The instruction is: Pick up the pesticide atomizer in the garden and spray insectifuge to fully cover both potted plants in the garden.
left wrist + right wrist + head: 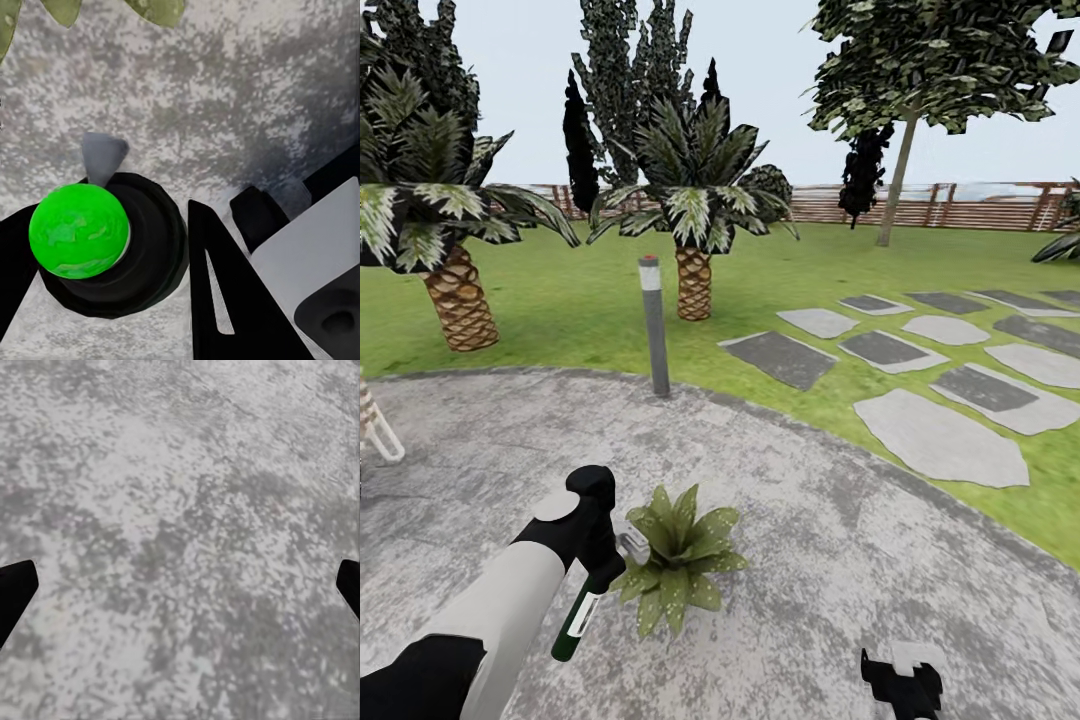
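Left gripper (600, 570) clamped around the pesticide atomizer (577, 618), bottle hanging down and slightly back toward the robot from the fingers, long axis near upright with a small tilt, white label facing out. Potted plant (678, 560) just beside that gripper, off to its inner side and a touch ahead, leaf tips nearly brushing the bottle's pale trigger head (632, 545). From the left wrist camera: bright green round top of the atomizer (77, 232) sitting in a dark collar between the black fingers (225, 300), grey nozzle (101, 156) poking forward toward leaf tips (157, 9) at the far edge, mottled stone patio (247, 90) underneath. Nozzle heading looks roughly toward the leaves, though hard to be sure from this angle. Right gripper (902, 685) low over bare patio, well apart from the plant, fingers (15, 589) spread wide and holding nothing. Left arm plainly the nearer one. Likely step in hand: aiming the spray at this rosette; a small swing of the nozzle toward the plant's centre looks to be what the next move turns on
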